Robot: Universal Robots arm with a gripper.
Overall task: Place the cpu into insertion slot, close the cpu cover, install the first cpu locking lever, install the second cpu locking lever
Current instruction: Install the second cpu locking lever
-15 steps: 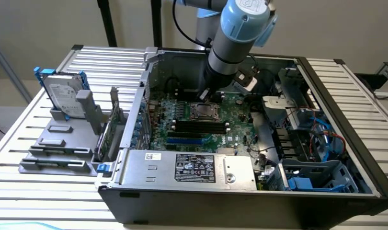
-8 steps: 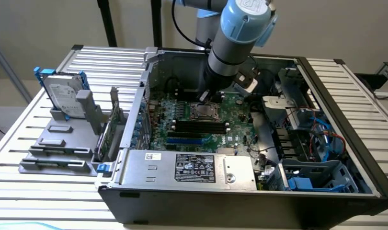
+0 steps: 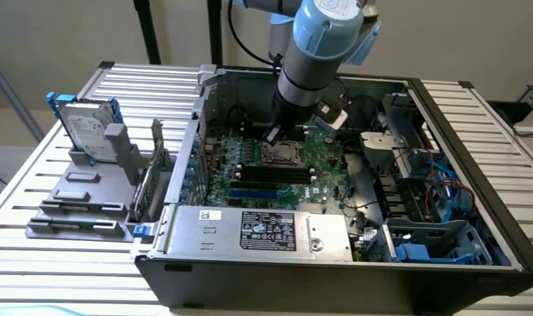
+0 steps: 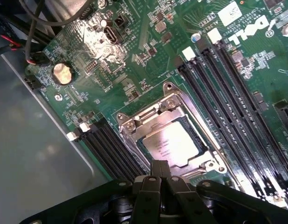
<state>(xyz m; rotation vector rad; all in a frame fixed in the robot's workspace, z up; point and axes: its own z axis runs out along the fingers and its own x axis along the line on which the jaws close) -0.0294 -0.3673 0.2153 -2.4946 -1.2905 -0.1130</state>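
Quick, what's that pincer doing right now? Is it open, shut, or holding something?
Pincer: shut, holding nothing, with its tips pressed together just above the chip, which sits in its socket on the green board.

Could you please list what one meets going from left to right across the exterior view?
Hard drive → grey bracket → cpu in the insertion slot → silver bracket → blue cables.

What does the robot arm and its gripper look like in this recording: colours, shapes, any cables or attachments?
The arm is a round silver-grey metal tube with pale blue plastic joint caps. Black cables loop behind it, and a small white block is attached near the wrist. The gripper is matte black, with narrow, flat-faced fingers rising from a broad black body.
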